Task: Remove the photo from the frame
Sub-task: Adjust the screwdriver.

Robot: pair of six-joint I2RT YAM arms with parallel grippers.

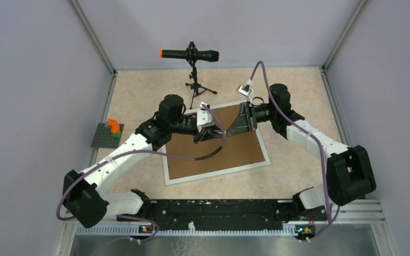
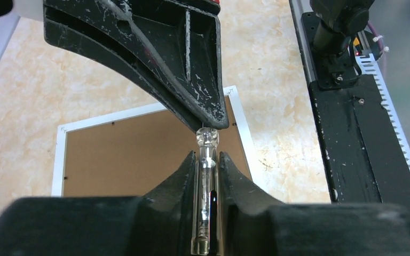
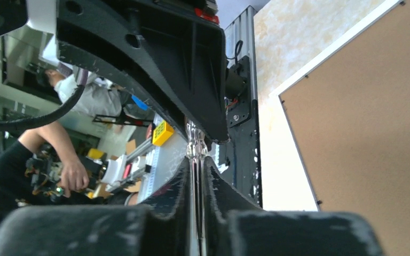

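The white frame lies face down on the table with its brown backing board up. It also shows in the left wrist view and the right wrist view. The photo is hidden. My left gripper and right gripper meet tip to tip above the board's far part. In the left wrist view my gripper is shut on a clear, round, rod-like piece. The right gripper pinches a clear piece too. I cannot tell what it is.
A black microphone on a small tripod stands at the back. A grey plate with coloured bricks sits at the left edge. The black base rail runs along the near edge. Walls close in the sides.
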